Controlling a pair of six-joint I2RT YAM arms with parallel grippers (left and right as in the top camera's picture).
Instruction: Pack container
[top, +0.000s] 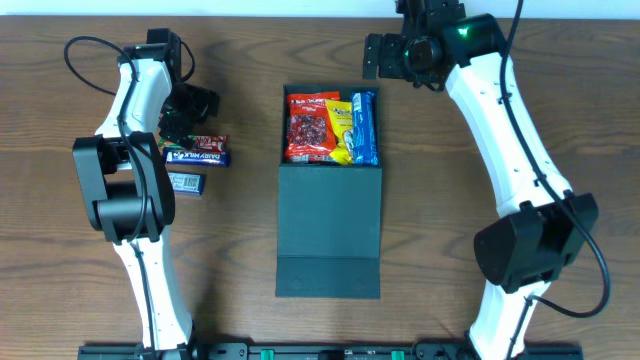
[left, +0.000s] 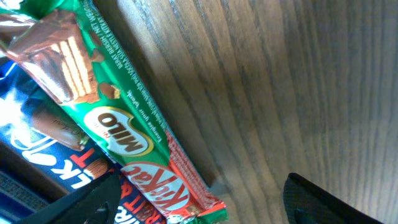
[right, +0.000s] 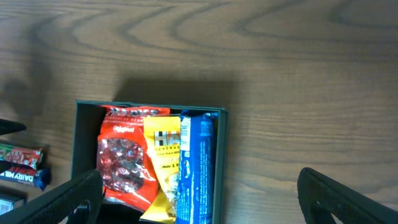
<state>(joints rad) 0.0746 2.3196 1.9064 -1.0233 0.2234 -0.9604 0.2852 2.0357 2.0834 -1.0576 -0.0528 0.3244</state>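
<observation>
The dark teal container lies open mid-table, its flap lid folded toward the front. Inside are a red packet, a yellow packet and a blue packet. My left gripper is low over the snack bars at the left. Its jaws stand open around the end of a green Milo KitKat bar, with wood showing between the bar and the right finger. My right gripper hangs open above the container's back right corner, holding nothing.
A KitKat bar, a blue Dairy Milk bar and a smaller blue packet lie left of the container. The Dairy Milk bar lies right beside the green bar. Bare wood surrounds the container.
</observation>
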